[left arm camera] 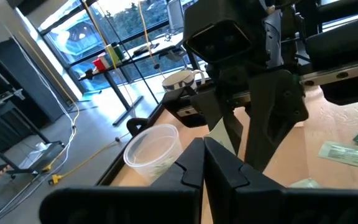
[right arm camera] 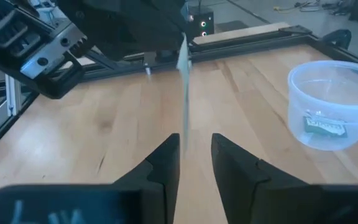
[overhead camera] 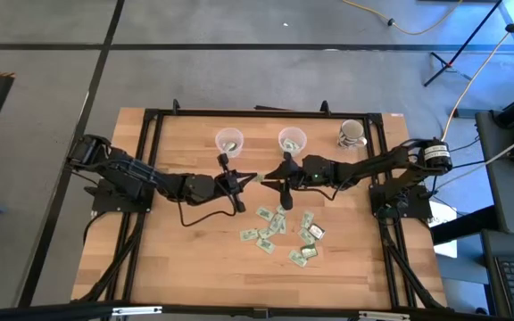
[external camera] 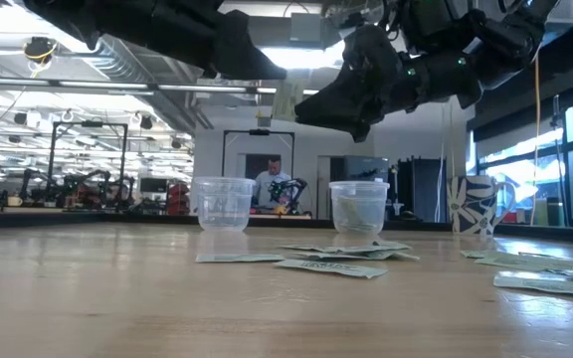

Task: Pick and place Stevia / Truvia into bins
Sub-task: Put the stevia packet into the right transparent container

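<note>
Handover of a sachet [right arm camera: 184, 93] between two grippers above the bench's middle.
Left gripper [overhead camera: 250, 179] jaws clamped on the upright sachet; right gripper [right arm camera: 194, 155] jaws apart around its lower edge. Both cups [overhead camera: 229, 141] [overhead camera: 292, 140] near the far edge hold some sachets; many loose sachets [overhead camera: 286, 234] remain on the bench [overhead camera: 186, 259].

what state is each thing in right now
left claw: shut on a pale green paper sachet, held on edge
right claw: open, fingers either side of that sachet
left translucent plastic cup: upright, sachet inside
right translucent plastic cup: upright, sachets inside
white patterned mug: upright
loose sachets: lying flat on the wooden table
</note>
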Available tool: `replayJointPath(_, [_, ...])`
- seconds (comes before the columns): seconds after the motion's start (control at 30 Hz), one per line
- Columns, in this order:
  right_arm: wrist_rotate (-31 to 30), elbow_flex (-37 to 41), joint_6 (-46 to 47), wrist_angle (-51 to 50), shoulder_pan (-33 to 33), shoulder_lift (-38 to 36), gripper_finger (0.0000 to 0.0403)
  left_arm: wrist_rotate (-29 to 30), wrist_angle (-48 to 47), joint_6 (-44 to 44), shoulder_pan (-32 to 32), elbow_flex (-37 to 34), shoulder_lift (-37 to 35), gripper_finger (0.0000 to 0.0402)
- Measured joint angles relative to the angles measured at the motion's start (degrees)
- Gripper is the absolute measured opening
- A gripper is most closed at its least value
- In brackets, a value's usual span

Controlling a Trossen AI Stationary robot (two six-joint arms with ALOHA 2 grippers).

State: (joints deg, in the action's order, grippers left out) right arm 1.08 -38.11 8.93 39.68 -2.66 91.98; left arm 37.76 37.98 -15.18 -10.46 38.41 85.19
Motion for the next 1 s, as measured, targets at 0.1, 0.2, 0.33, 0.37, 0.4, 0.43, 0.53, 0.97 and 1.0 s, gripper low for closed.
replayJointPath(0.1, [0.0,0.0,0.02,0.54,0.0,0.0,0.0073,0.0,0.0,0.0,0.0,0.0,0.0,0.0002])
replayJointPath(0.2, [0.0,0.0,0.02,1.11,0.0,0.0,0.0051,0.0,0.0,0.0,0.0,0.0,0.0,0.0002])
replayJointPath(0.33, [0.01,0.0,0.02,1.16,0.0,0.0,0.0017,-0.02,0.0,0.0,0.0,0.0,0.0,0.0002])
replayJointPath(0.37, [0.0,0.0,0.02,1.16,0.0,0.0,0.0009,-0.02,0.0,0.0,0.0,0.0,0.0,0.0003])
replayJointPath(0.4, [0.01,0.0,0.03,1.16,0.01,0.0,0.0006,0.0,-0.02,0.01,0.0,0.0,0.0,0.0004])
replayJointPath(0.43, [0.02,0.0,0.1,1.16,0.0,0.0,0.0005,-0.02,-0.06,0.0,0.0,0.0,0.0,0.0007])
replayJointPath(0.53, [0.0,0.0,1.52,1.16,0.01,0.0,0.0007,-0.02,-0.49,-0.14,-0.02,0.0,0.0,0.0023])
replayJointPath(0.97, [-0.4,0.04,4.13,-2.29,-1.45,-2.54,0.0002,4.29,-9.94,8.8,-1.92,0.0,-4.03,0.0093])
replayJointPath(1.0, [-1.47,0.04,4.26,-4.28,-1.95,-3.64,0.0002,2.63,-12.06,10.52,-1.78,0.0,-4.99,0.0092])
